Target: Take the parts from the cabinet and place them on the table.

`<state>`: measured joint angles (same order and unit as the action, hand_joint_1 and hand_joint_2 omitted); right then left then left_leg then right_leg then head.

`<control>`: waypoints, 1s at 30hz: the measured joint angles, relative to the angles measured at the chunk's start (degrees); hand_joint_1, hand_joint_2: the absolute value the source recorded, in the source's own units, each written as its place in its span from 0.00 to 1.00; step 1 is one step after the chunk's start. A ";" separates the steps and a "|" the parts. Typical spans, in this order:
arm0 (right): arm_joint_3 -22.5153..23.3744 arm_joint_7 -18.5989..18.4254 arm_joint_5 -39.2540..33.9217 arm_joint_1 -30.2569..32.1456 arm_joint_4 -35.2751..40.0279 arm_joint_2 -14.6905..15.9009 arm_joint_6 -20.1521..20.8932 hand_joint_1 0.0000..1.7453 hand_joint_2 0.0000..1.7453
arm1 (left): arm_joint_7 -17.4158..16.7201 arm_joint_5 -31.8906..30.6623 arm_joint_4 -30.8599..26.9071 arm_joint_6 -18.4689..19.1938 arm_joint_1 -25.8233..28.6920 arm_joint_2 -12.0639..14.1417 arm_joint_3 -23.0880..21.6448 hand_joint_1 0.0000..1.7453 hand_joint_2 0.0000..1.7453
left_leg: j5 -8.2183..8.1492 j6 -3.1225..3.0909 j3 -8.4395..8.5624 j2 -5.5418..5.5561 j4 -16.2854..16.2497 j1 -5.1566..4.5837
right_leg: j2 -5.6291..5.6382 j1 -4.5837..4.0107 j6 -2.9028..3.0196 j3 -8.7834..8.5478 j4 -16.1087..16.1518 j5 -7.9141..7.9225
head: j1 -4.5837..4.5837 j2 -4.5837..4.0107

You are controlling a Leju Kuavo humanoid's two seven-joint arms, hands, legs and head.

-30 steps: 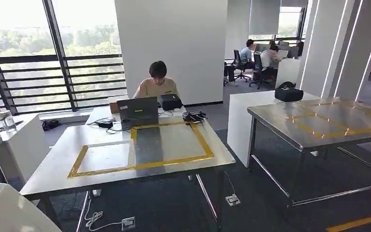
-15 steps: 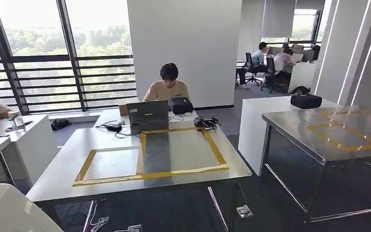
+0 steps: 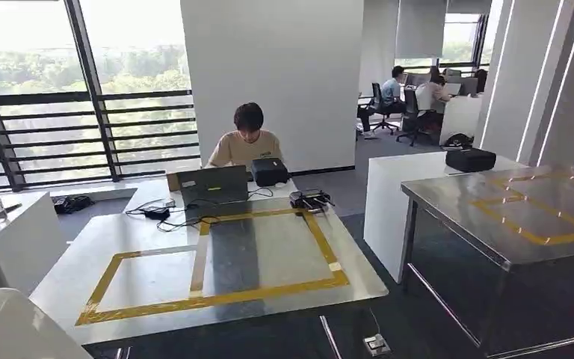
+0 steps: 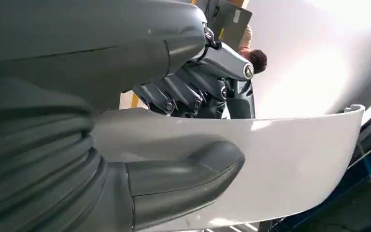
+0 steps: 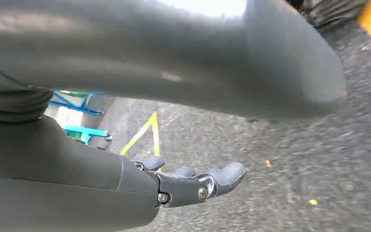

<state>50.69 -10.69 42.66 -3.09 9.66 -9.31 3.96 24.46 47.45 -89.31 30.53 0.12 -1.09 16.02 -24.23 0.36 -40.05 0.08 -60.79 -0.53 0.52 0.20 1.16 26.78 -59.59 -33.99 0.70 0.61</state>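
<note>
Left hand (image 4: 193,96) clamped on white part (image 4: 280,159), thumb under, fingers over; right hand (image 5: 193,183) hanging slack, holding nothing. Worktop (image 3: 52,284) dead ahead at twelve o'clock. Best carried level, set inside yellow tape frame (image 3: 217,299), well short of laptop (image 3: 213,185).

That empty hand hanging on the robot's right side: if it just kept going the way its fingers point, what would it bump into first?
Probably the grey carpeted floor. The right hand hangs with nothing between its fingers and the carpet, though depth is unclear.
</note>
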 joint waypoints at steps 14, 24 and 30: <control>0.48 -0.79 -0.17 0.85 -0.07 0.09 0.00 0.00 0.00 | -0.24 0.02 0.44 0.07 -0.48 -0.46 0.00 1.00 1.00 | -10.32 -1.29 14.15 1.07 1.18 0.08 | -0.34 0.26 -1.70 13.38 -2.80 10.66 | -0.64 0.00; 0.70 -0.02 -0.17 -0.10 -0.02 0.26 -0.07 0.00 0.00 | -0.28 0.17 1.05 0.13 -0.75 -0.44 -0.11 1.00 1.00 | -14.24 1.80 1.85 0.45 -14.54 0.80 | -0.13 0.11 1.35 3.05 1.25 3.78 | -0.20 0.02; 0.79 0.37 -0.17 0.02 -0.04 0.07 -0.04 0.00 0.00 | -0.26 0.26 1.29 0.13 -0.69 -0.33 -0.11 1.00 1.00 | 2.94 0.86 -1.96 -0.33 0.69 0.37 | 0.51 0.28 0.15 -4.31 1.38 -2.50 | 0.09 -0.09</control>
<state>51.47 -10.32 42.49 -3.07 9.62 -9.25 3.91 24.20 47.71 -88.02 30.67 -0.57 -1.42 15.91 -21.29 1.22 -42.01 -0.24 -60.09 -0.15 1.03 0.48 1.31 22.46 -58.22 -36.50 0.79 0.52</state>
